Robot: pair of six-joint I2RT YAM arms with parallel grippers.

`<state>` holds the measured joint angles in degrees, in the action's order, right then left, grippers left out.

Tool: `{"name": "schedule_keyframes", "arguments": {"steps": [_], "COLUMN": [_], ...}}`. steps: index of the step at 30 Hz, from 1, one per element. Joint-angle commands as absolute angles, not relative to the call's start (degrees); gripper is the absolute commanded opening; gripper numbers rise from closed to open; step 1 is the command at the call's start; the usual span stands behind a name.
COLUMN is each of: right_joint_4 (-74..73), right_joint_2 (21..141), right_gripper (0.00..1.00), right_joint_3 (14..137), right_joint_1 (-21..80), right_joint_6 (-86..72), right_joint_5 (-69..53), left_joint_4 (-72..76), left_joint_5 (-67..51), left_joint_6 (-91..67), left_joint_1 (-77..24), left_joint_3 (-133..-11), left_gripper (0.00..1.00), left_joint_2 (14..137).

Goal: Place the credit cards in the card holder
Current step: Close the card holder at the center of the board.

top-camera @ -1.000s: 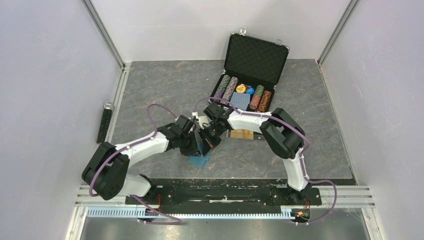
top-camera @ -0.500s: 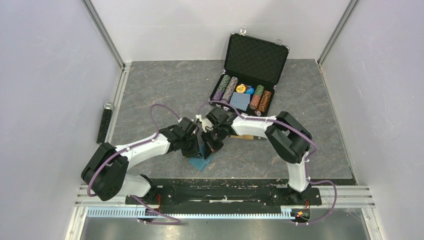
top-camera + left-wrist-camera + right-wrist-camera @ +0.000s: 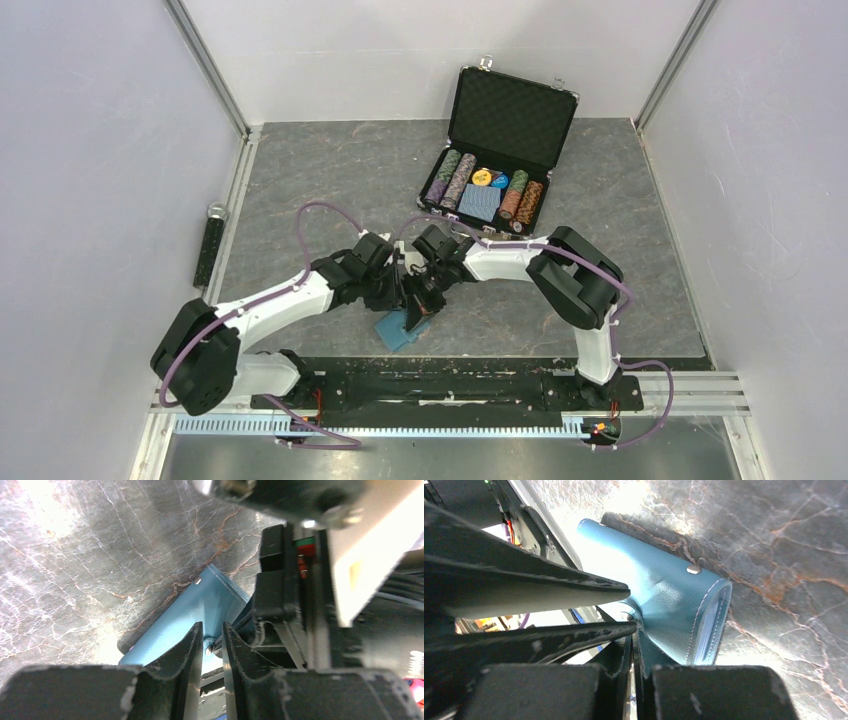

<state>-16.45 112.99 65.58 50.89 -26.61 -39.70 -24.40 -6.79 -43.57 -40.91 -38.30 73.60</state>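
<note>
Close to the near edge of the bench (image 3: 300, 180), the card holder (image 3: 397, 328) lies with one teal leaf raised between the two arms. My worry is that this leaf slips free and folds shut, or that the whole holder drags along the stone, since only a thin pinch of leather keeps it up. Just beyond, the right gripper (image 3: 634, 630) has its jaws together, clamped on that leaf. The left gripper (image 3: 212, 640) has its jaws a narrow slit apart at the holder's edge, apparently gripping nothing, and no credit cards show.
</note>
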Motion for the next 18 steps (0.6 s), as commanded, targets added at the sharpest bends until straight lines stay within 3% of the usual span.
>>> {"name": "schedule_keyframes", "arguments": {"steps": [1, 18], "right_joint_4": [-20.9, -23.9], "right_joint_2": [117.9, 120.1], "right_gripper": [0.00, 0.00], "right_joint_3": [62.7, 66.0], "right_joint_1": [52.2, 52.1], "right_joint_6": [-24.5, -23.0], "right_joint_5": [-30.8, -25.8], "left_joint_4": [-23.6, -23.8], "left_joint_5": [-8.0, -8.5], "left_joint_6": [-42.2, -46.4], "left_joint_1": [-41.6, -42.4], "left_joint_3": [-42.2, -35.6], "left_gripper": [0.28, 0.13], "left_joint_2": [69.8, 66.0]}}
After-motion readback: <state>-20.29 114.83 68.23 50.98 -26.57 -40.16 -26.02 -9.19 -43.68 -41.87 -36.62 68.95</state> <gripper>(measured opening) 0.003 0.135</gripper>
